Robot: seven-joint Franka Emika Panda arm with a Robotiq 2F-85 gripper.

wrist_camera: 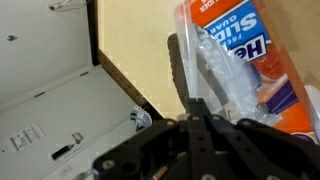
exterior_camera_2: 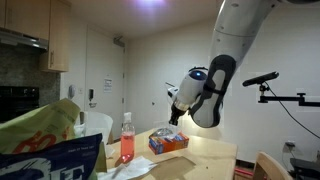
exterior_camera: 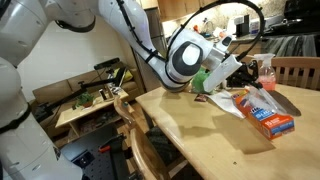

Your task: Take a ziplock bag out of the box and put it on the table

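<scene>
Here, in the wrist view, the table's (wrist_camera: 135,40) rounded edge slants down the left. Next comes the ziplock bag (wrist_camera: 215,75), clear and crinkled, trailing away from the tips of the gripper (wrist_camera: 195,112), whose jaws are pressed fully together and appear to pinch the bag's near end. The box (wrist_camera: 255,45) lies furthest right, overlapped by the bag. In an exterior view, a pink spray bottle (exterior_camera_2: 127,140) stands left of the box.
</scene>
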